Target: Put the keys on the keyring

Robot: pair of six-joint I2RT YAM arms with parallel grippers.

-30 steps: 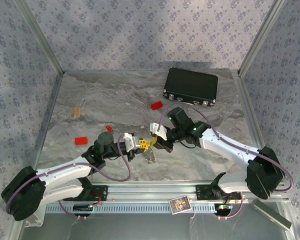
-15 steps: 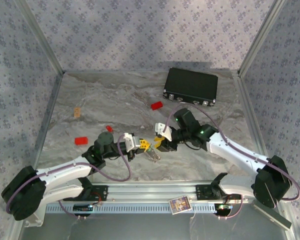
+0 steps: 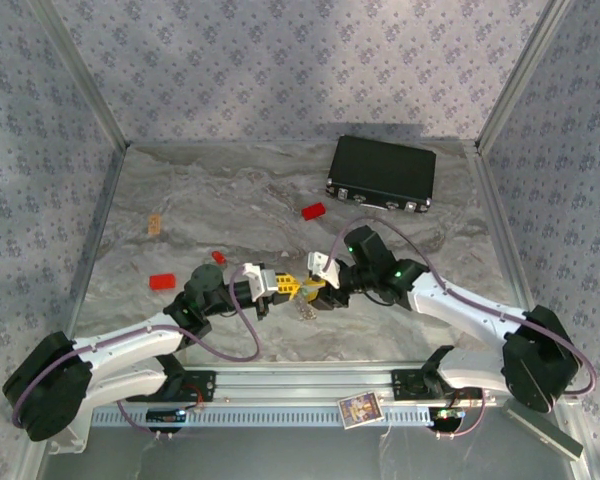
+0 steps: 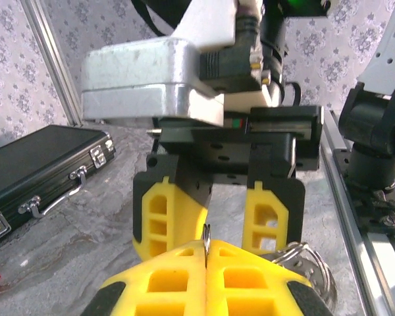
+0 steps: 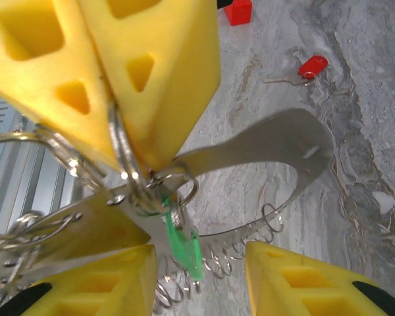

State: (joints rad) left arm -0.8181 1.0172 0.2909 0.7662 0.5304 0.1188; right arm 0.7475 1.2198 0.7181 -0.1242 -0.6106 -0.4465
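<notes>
Left jaws pinch keyring (image 5: 120, 161) (right jaws spread), well inside table (image 3: 180, 200) edges.

The keyring (image 5: 120, 155) is thin, shiny metal; the green key (image 5: 184, 247) has a glossy plastic head (slightly translucent). The black case (image 4: 33, 158) looks matt, with bright metal latches (image 4: 96, 155).

No readable text, numbers or brand names. Small printed card (image 3: 358, 410) clipped on the front rail (image 3: 280, 383) shows coloured markings, too blurred to read.
</notes>
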